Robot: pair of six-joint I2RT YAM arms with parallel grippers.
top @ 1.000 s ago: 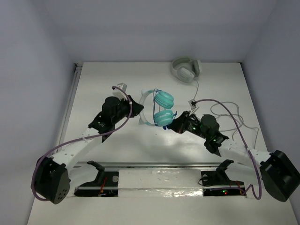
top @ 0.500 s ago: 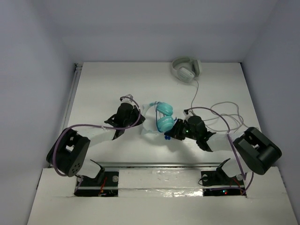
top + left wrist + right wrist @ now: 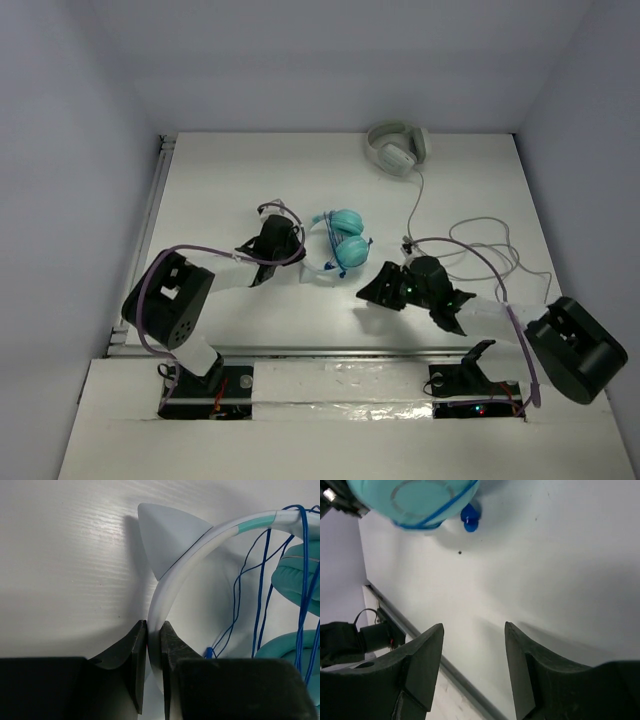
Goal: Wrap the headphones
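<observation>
Broad white table (image 3: pixel 220 180) under everything, walled in pale grey. On the right, the right arm (image 3: pixel 480 312) stretched low along the near side. On the left, the left arm (image 3: pixel 215 268) folded short and reaching right.

Up at the far edge, a larger grey-white headset (image 3: pixel 397 150), well apart from the action, with its grey cord (image 3: pixel 480 245) looping down the right side past the right arm.

Mid-table, between the two wrists, the headphones (image 3: pixel 343 242): teal ear cups (image 3: pixel 295 575) stacked close together, pale headband (image 3: pixel 172 572) arching out to the left. Resting or slightly lifted, hard to tell.

Clamped on that headband, the left gripper (image 3: pixel 153 630), both fingers pressed flat against the band's sides. Just near and right of the cups, the right gripper (image 3: pixel 472 627), fingers spread wide, only bare table between them.

Thin blue cable (image 3: pixel 260 595) draped in several strands over the band and across the cups. Smallest of all, a blue plug (image 3: pixel 469 517) just beside one teal cup.
</observation>
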